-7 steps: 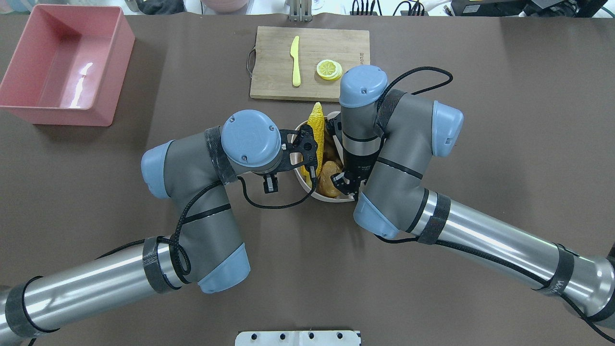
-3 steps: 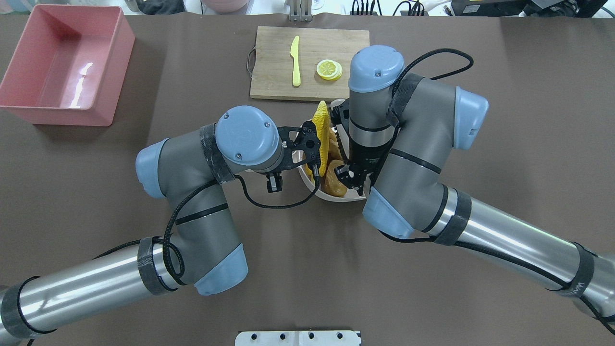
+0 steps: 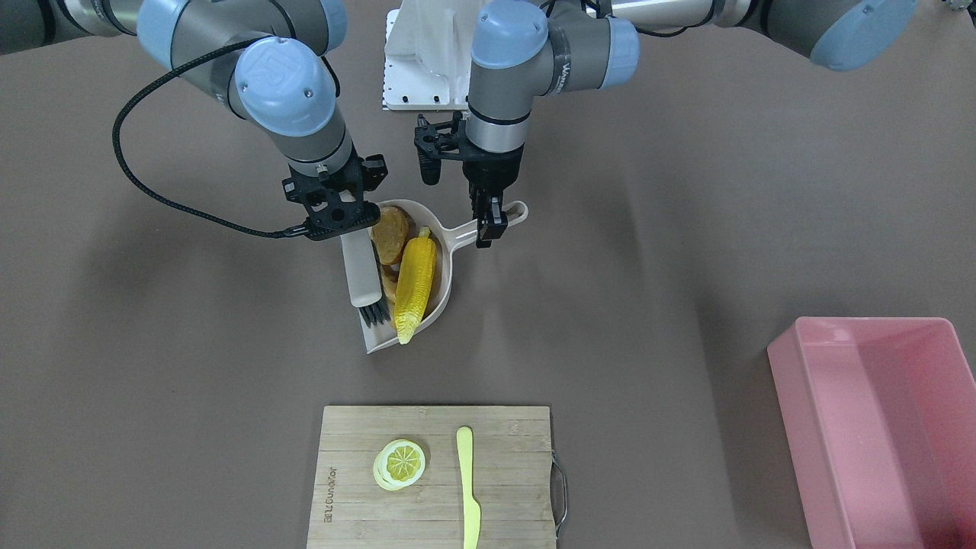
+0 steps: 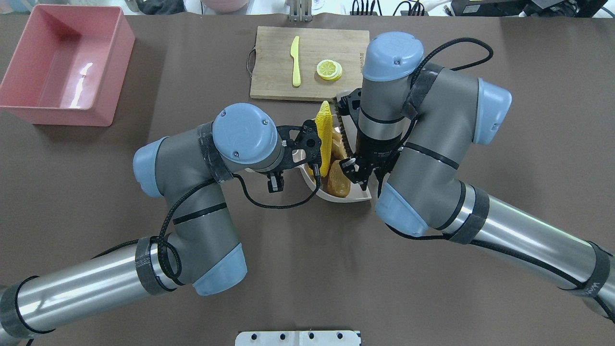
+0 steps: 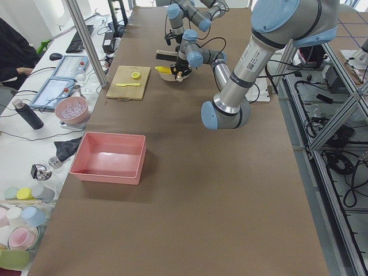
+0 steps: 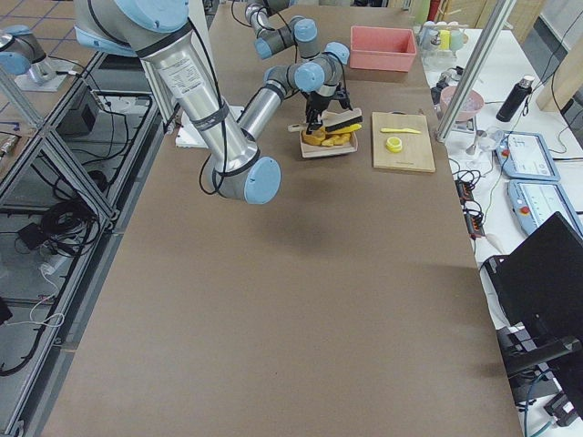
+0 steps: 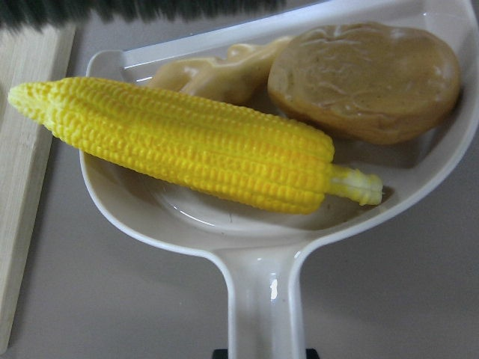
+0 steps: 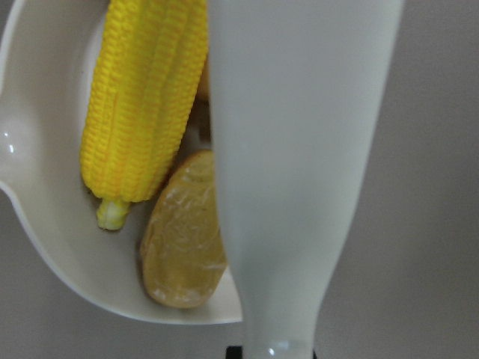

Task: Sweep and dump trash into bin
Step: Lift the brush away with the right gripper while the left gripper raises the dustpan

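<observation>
Notably, corn cob overhangs dustpan's side rim.

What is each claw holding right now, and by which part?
The left claw holds the dustpan by its handle; the right claw holds the brush by its handle.

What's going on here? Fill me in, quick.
The left gripper holds the dustpan by its handle, jaws closed around it. The right gripper grips the brush at the pan's edge. The corn, potato and ginger all lie in the dustpan. The bin stands empty off to the robot's left, so the dump is not yet done.
</observation>
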